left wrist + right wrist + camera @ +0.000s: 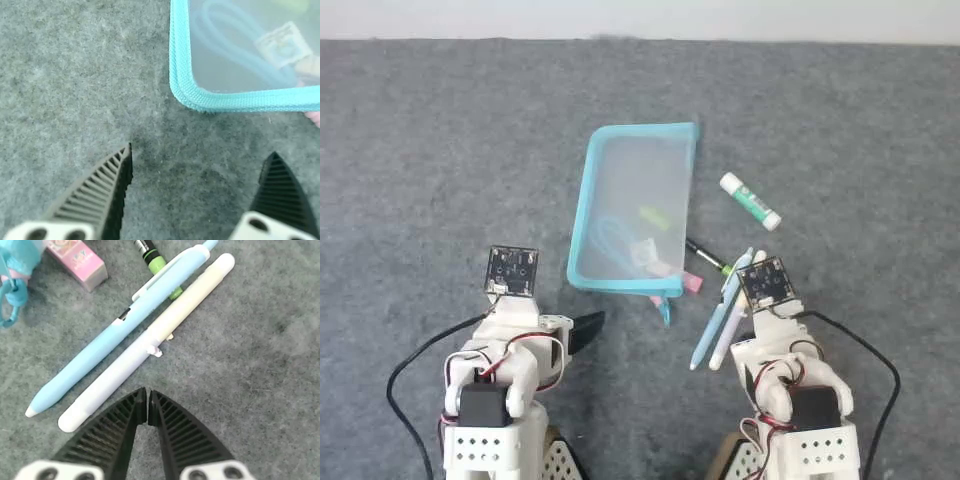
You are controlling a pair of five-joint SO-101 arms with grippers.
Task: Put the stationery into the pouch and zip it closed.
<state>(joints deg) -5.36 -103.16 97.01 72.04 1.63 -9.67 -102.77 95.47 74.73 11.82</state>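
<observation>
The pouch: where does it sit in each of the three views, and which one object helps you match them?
High view: the pouch lies near the picture's centre.
Left wrist view: its teal-edged corner lies just beyond the open left gripper.
Right wrist view: its zip-pull corner lies beyond the shut right gripper, past the pens.
Shared landmark: the pink eraser at the pouch's near edge.

1. The left arm and right arm have white plastic shells around black servo blocks.
2. Each carries a small black square circuit board.
3. Thin red wires loop over the joints, and a black cable trails from each arm.
4. The left gripper and right gripper have black, ribbed, pointed fingers on white mounts with round holes.
5. The white bases are dotted with holes.
</observation>
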